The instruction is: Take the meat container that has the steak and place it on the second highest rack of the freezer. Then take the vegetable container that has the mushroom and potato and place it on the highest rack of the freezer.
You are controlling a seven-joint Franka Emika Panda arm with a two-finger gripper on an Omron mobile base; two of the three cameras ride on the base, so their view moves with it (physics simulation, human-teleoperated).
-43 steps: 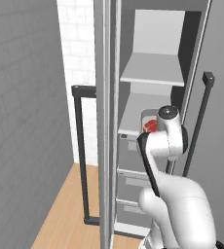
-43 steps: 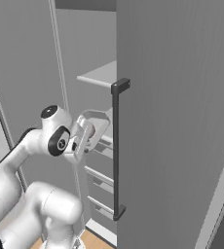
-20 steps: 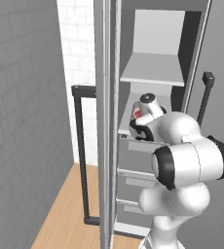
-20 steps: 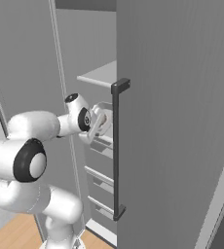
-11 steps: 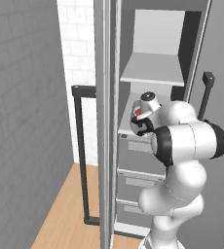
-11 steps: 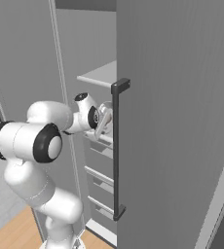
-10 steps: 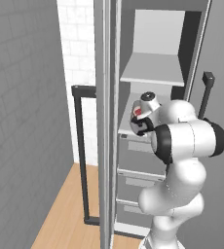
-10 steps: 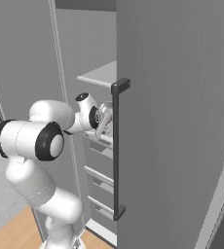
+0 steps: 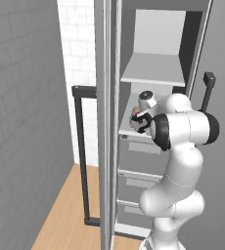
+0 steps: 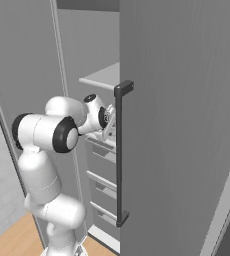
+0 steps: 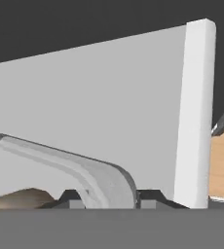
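**Inside the freezer, hand at the second shelf**

At the freezer [image 9: 153, 73], I see my gripper [image 9: 140, 120] over a flat light-grey shelf [image 9: 129, 132]. Something red, maybe the steak [image 9: 136, 117], peeks out by the hand in the left base view. My hand view shows a smooth rounded grey container rim [image 11: 84, 170] between the fingers, so the gripper holds it. A long black handle [image 10: 119, 155] stands in the right base view. I see no writing.

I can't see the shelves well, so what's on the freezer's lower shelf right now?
On the lower shelf of the freezer, the gripper holds a grey container with something red in it, likely the steak. The arm covers part of that shelf.
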